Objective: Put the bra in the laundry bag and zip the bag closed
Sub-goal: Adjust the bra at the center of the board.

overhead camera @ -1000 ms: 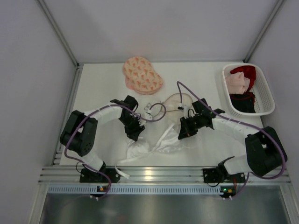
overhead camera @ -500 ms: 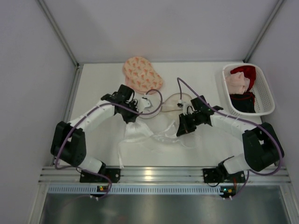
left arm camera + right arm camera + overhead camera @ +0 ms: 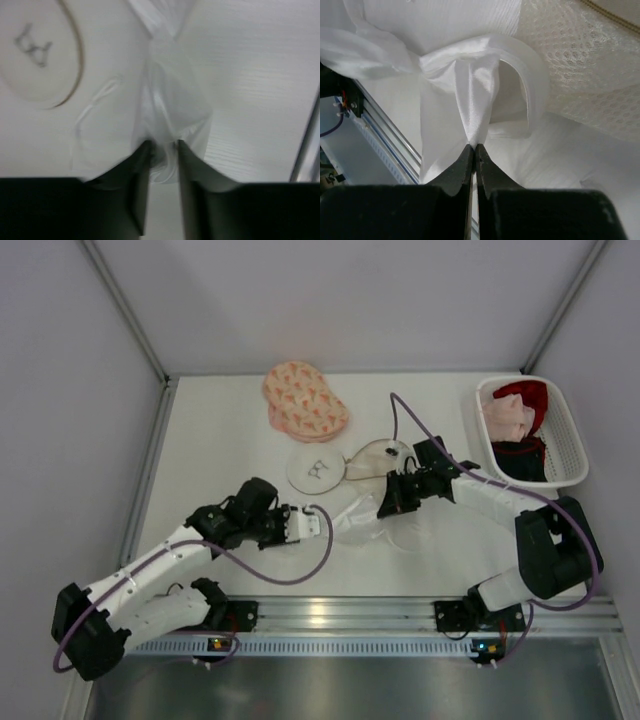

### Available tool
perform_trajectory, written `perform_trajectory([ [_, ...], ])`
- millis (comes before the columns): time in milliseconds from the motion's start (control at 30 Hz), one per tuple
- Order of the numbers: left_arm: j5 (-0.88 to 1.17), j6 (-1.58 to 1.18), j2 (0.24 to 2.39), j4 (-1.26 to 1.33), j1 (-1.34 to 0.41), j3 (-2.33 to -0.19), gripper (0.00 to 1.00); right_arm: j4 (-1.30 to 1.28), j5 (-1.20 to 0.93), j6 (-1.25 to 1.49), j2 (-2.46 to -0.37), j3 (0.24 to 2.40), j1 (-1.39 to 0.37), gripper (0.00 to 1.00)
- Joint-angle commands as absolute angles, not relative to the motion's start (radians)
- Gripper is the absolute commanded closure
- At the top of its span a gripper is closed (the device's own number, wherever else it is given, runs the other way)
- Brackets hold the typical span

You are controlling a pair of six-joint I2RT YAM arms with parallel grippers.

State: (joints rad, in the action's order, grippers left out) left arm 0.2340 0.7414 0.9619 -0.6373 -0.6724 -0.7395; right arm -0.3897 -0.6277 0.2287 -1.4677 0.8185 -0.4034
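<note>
The white satin bra [image 3: 352, 525] lies stretched between my two grippers on the white table. My left gripper [image 3: 302, 523] is partly open at its left end; in the left wrist view the fabric [image 3: 170, 105] bunches between the fingertips of that gripper [image 3: 162, 150]. My right gripper [image 3: 385, 505] is shut on the right end, and its wrist view shows the jaws of the gripper [image 3: 474, 146] pinching a fold of the bra [image 3: 470, 85]. The translucent mesh laundry bag [image 3: 378, 454] lies just behind the right gripper and shows in the right wrist view [image 3: 570, 65].
A round white panel with a tan rim [image 3: 315, 470] lies left of the mesh bag and shows in the left wrist view [image 3: 35, 55]. A pink patterned padded item [image 3: 305, 400] lies at the back. A white basket [image 3: 560, 440] of clothes stands at the right.
My left arm has mostly risen, moving only a little across. The round white panel is now uncovered. The right gripper has barely moved.
</note>
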Motion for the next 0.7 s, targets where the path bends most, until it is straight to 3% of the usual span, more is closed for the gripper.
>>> perform_trajectory([
  [0,0.239,0.758,0.888,-0.672,-0.791,-0.638,0.53,-0.383,-0.611,0.201,-1.454,0.799,-0.394,1.00],
  [100,0.320,0.787,0.847,-0.710,-0.825,-0.633,0.40,-0.393,-0.609,0.176,-1.424,0.766,-0.396,1.00],
  [233,0.449,0.841,0.839,-0.804,-0.825,-0.696,0.36,-0.405,-0.614,0.144,-1.387,0.739,-0.410,1.00],
  [333,0.453,0.772,0.859,-0.807,-0.825,-0.742,0.35,-0.422,-0.621,0.106,-1.359,0.733,-0.439,0.99],
  [400,0.381,0.698,0.894,-0.808,-0.822,-0.777,0.35,-0.436,-0.630,0.086,-1.335,0.729,-0.462,0.89],
  [667,0.428,0.618,1.115,-0.816,-0.499,-0.828,0.41,-0.433,-0.624,0.086,-1.308,0.726,-0.572,0.96],
])
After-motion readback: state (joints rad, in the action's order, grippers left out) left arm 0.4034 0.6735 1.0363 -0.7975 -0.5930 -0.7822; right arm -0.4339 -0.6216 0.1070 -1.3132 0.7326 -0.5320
